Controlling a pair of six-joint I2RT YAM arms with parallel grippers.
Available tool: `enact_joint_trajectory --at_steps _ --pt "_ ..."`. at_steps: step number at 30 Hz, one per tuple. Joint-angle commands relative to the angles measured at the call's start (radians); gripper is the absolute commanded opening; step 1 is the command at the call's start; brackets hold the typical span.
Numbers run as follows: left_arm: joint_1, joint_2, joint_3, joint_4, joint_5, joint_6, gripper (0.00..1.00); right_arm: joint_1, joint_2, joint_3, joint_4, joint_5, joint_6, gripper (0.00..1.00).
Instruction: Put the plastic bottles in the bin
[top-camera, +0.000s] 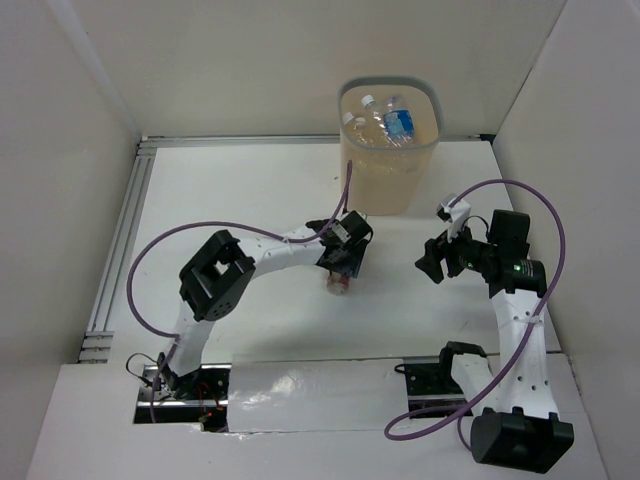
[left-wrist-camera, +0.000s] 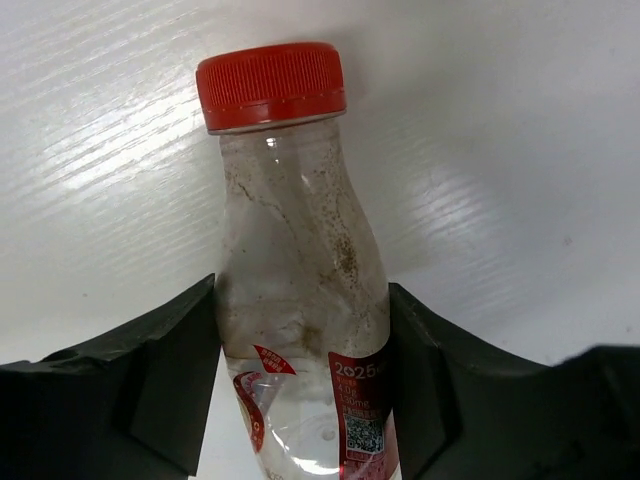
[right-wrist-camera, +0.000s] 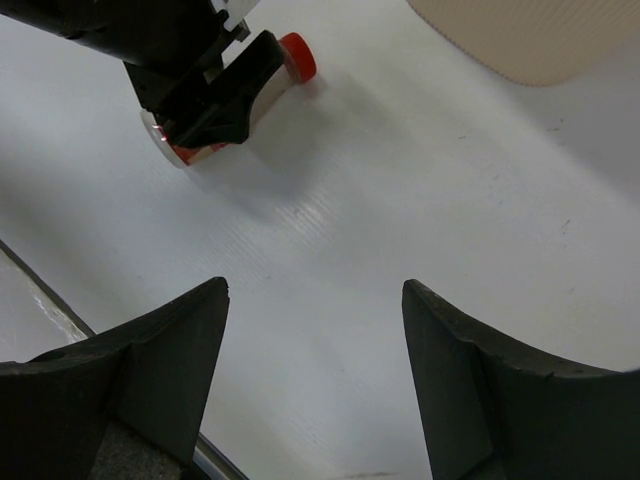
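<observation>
A small clear bottle with a red cap and red label (left-wrist-camera: 300, 300) sits between the fingers of my left gripper (left-wrist-camera: 302, 290), which press on both its sides. In the top view the left gripper (top-camera: 340, 266) holds this bottle (top-camera: 338, 285) low over the table, in front of the bin (top-camera: 352, 160). The beige bin holds several clear bottles (top-camera: 368, 125), one with a blue label (top-camera: 399, 123). My right gripper (top-camera: 428, 264) is open and empty to the right of it. In the right wrist view (right-wrist-camera: 315, 290) it faces the red-capped bottle (right-wrist-camera: 296, 58).
A metal rail (top-camera: 120, 240) runs along the left edge of the white table. White walls close in the left, back and right. Purple cables loop off both arms. A corner of the bin (right-wrist-camera: 530, 35) shows in the right wrist view.
</observation>
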Motion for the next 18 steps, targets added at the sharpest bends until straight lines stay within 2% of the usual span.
enact_joint_trajectory --at_steps 1,2,5,6,7,10,15,18 --pt "-0.001 -0.079 -0.016 -0.033 -0.011 -0.005 0.05 -0.007 -0.012 0.003 0.022 -0.002 0.008 0.75" --pt "0.008 -0.128 -0.001 -0.046 -0.011 -0.005 0.00 -0.007 -0.012 0.003 0.013 -0.002 0.008 0.72" --pt "0.008 -0.246 0.024 -0.030 0.006 0.024 0.00 -0.007 -0.012 0.003 0.013 -0.002 -0.003 0.56" --pt "0.008 -0.274 0.033 -0.021 0.035 0.035 0.00 -0.007 -0.012 -0.006 0.013 -0.002 -0.003 0.50" --pt "0.008 -0.302 0.033 -0.006 0.059 0.052 0.00 -0.007 -0.012 -0.006 0.013 -0.002 -0.003 0.37" --pt "0.008 -0.392 0.044 0.074 0.153 0.118 0.00 -0.007 -0.012 -0.006 0.013 -0.002 0.008 0.22" --pt "0.027 -0.428 0.174 0.146 0.228 0.166 0.00 -0.007 -0.012 -0.015 0.024 -0.011 0.018 0.22" --pt "0.083 -0.393 0.255 0.241 0.260 0.141 0.00 -0.007 -0.012 -0.015 0.033 -0.011 0.018 0.25"
